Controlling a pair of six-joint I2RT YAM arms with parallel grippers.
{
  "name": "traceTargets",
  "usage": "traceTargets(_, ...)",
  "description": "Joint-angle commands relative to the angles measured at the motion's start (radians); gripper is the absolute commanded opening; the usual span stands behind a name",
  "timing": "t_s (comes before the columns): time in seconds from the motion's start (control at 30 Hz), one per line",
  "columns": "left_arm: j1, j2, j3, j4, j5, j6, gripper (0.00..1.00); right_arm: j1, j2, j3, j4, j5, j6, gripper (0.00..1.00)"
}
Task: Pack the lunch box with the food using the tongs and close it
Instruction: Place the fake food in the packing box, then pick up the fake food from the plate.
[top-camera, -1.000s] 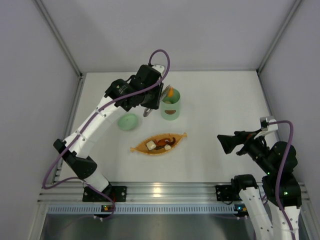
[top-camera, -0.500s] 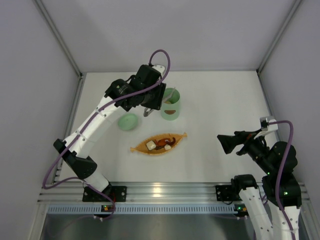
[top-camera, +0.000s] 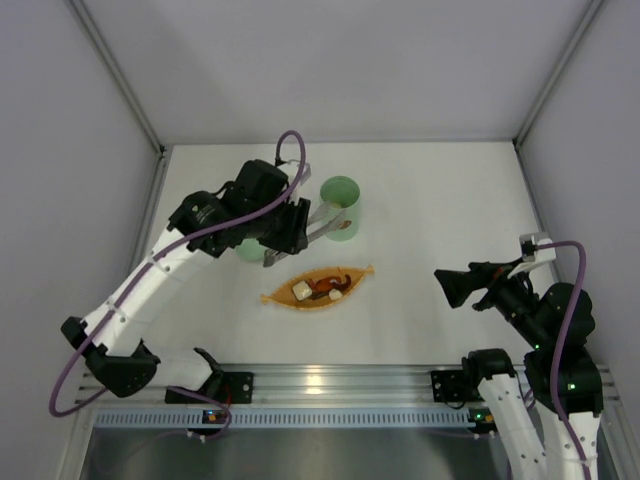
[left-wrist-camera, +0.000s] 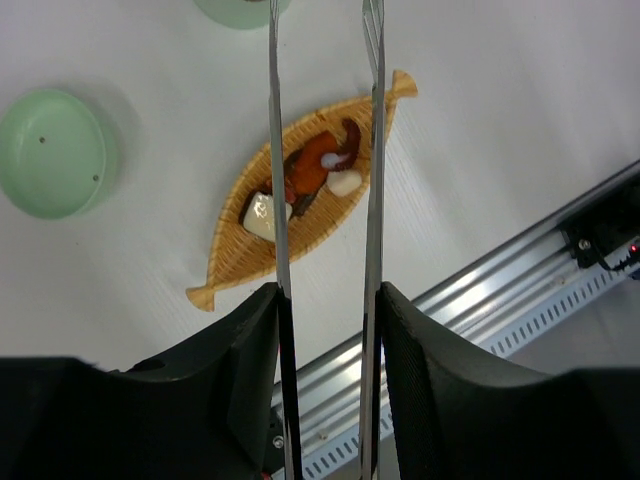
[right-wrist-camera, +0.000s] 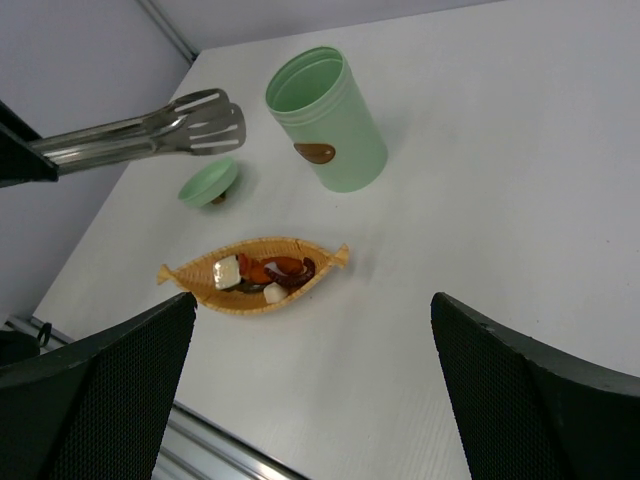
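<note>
The mint-green lunch box (top-camera: 340, 207) stands open at the back of the table, and it shows with its brown mark in the right wrist view (right-wrist-camera: 328, 120). Its lid (top-camera: 250, 247) lies to the left, partly under my left arm. My left gripper (top-camera: 288, 228) holds the tongs (top-camera: 325, 222). Their arms (left-wrist-camera: 374, 230) are spread, nothing is between them, and the tips hang just left of the lunch box (left-wrist-camera: 240, 8). The food (top-camera: 320, 287), in white, orange and dark red pieces (left-wrist-camera: 320, 170), lies in the orange leaf tray (top-camera: 360, 272). My right gripper (top-camera: 450, 285) is open and holds nothing.
The tray (right-wrist-camera: 180, 272) sits between the lunch box and the metal rail (top-camera: 330, 380) at the near edge. Grey walls close in the table on the left, back and right. The lid (right-wrist-camera: 208, 183) lies upside down beside the tongs (right-wrist-camera: 150, 130).
The left arm has swung toward the near edge and a little to the left, away from the lunch box's mouth. The orange piece that the tongs held there no longer shows. The tongs have sprung wider.
</note>
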Motion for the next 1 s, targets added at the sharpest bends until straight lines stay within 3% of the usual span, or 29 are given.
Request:
traceTargets(0.0,-0.002,-0.086,-0.080,0.008,0.126,-0.009,0.48,-0.001,0.001,0.020,-0.011,0.009,-0.012,0.99)
traceTargets(0.4,-0.024,-0.197,-0.425,0.092,0.212,-0.041,0.47,-0.001,0.001,0.020,-0.021,0.013,-0.016,1.00)
traceTargets(0.97,-0.028,-0.154,-0.487,0.184,0.175,-0.046,0.48,0.000,-0.011,0.015,-0.027,0.013,-0.017,1.00)
